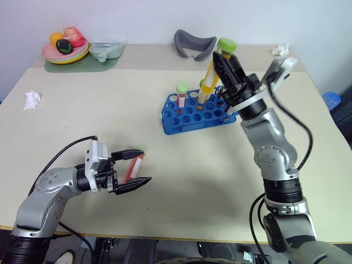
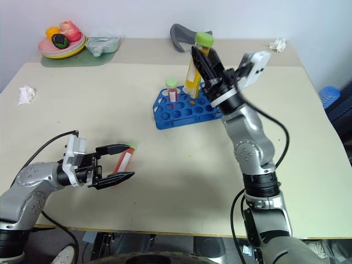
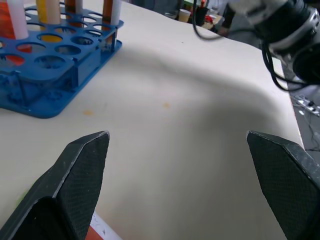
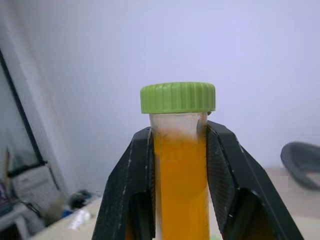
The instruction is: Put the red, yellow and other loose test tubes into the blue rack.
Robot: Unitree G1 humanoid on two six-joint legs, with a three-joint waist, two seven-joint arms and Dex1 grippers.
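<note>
The right gripper (image 1: 224,61) has its jaws clamped on the yellow tube (image 4: 181,175) just below its green cap (image 4: 178,97), holding it tilted above the blue rack (image 1: 190,118) on the table (image 1: 192,181). A red tube (image 1: 181,94) stands upright in the rack, beside those jaws. The left gripper (image 1: 140,166) holds its jaws spread wide and gripping nothing; a red-orange tube (image 1: 133,168) lies on the table between them.
</note>
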